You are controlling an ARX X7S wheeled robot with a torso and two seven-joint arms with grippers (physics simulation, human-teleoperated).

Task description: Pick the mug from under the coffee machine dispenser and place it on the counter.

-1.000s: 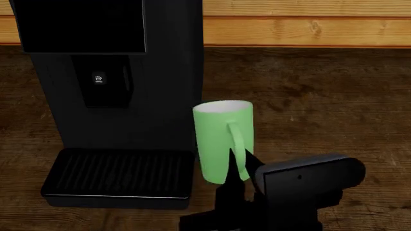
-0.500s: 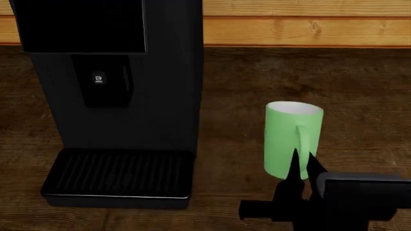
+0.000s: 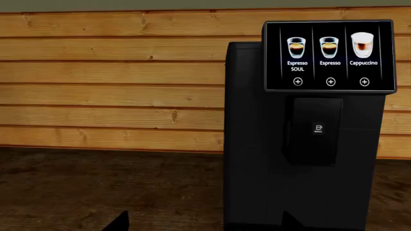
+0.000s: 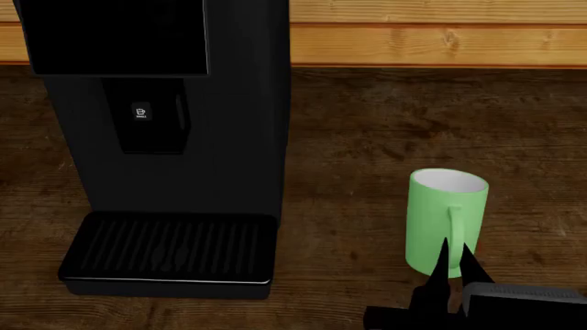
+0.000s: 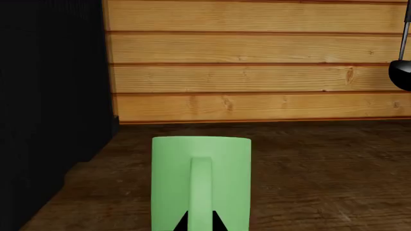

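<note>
One tall light-green mug (image 4: 438, 220) was held tilted over the dark tabletop (image 4: 385, 124), pale inside, loop handle facing the camera. Right hand (image 4: 456, 260) pinched that handle; left hand's grip could not be told.

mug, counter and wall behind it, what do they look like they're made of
Mug: light-green, smooth and evenly matte with a pale inside, likely glazed ceramic, possibly plastic. Counter: dark-brown wood, visible grain with worn blotches. Wall: lighter orange-tan wood planks, with knots and horizontal seams showing.
</note>
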